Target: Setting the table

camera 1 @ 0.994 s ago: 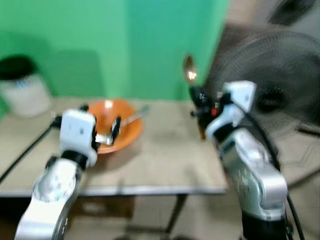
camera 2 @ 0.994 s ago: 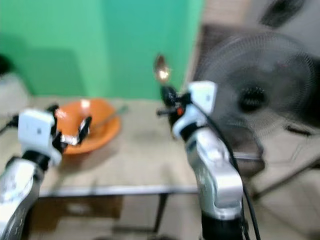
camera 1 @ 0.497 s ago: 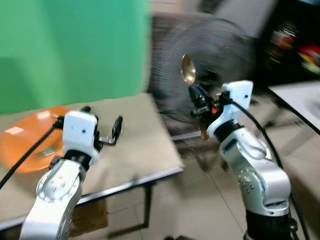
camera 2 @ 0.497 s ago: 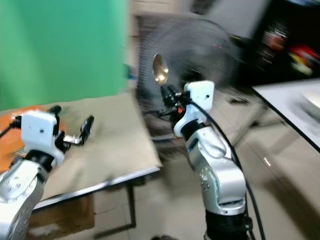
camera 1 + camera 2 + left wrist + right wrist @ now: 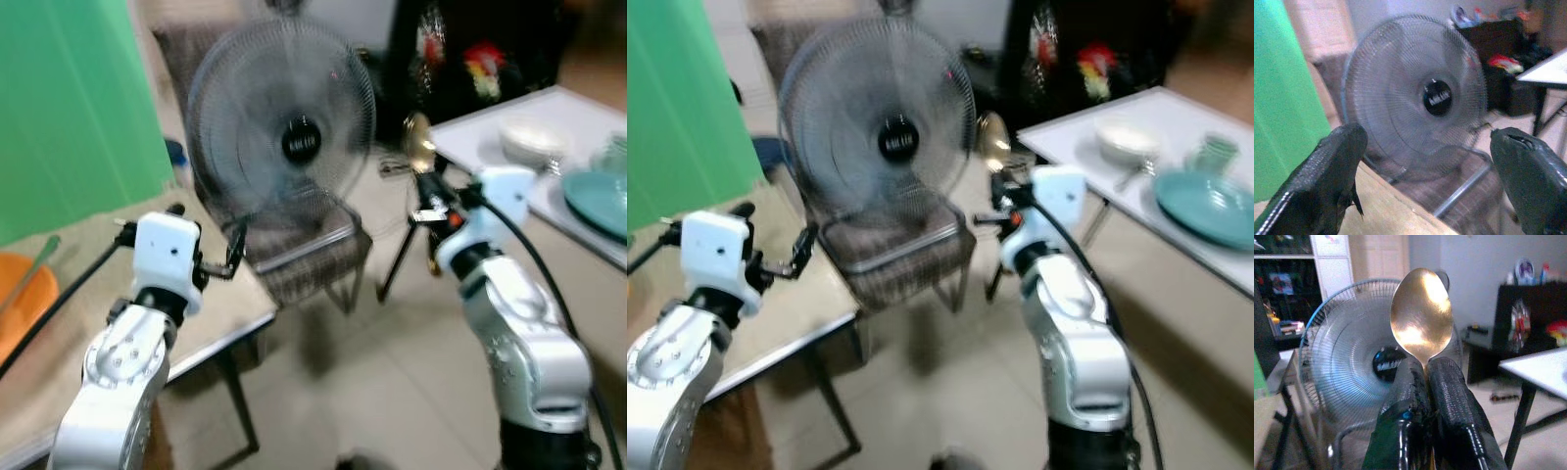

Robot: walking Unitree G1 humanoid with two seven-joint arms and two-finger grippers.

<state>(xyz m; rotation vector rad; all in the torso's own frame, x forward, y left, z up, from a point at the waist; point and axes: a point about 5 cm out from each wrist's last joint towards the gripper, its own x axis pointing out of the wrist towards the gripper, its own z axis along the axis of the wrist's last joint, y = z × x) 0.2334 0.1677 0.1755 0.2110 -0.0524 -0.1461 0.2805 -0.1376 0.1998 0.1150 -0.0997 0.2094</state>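
My right gripper is shut on a gold spoon, bowl upright above the fingers, held in front of my chest. My left gripper is open and holds nothing, raised over the near corner of a tan table. An orange bowl with a utensil in it sits on that table at the far left. To the right stands a white table carrying a white bowl, a teal plate and a green cup.
A large grey floor fan stands straight ahead with a wire chair or rack beneath it. A green wall is to the left. Dark shelves stand behind. Tiled floor lies between the two tables.
The whole view has swung right: the tan table and orange bowl slid off to the left, the fan came to the centre, and the white table came into view. Both grippers hold as before.
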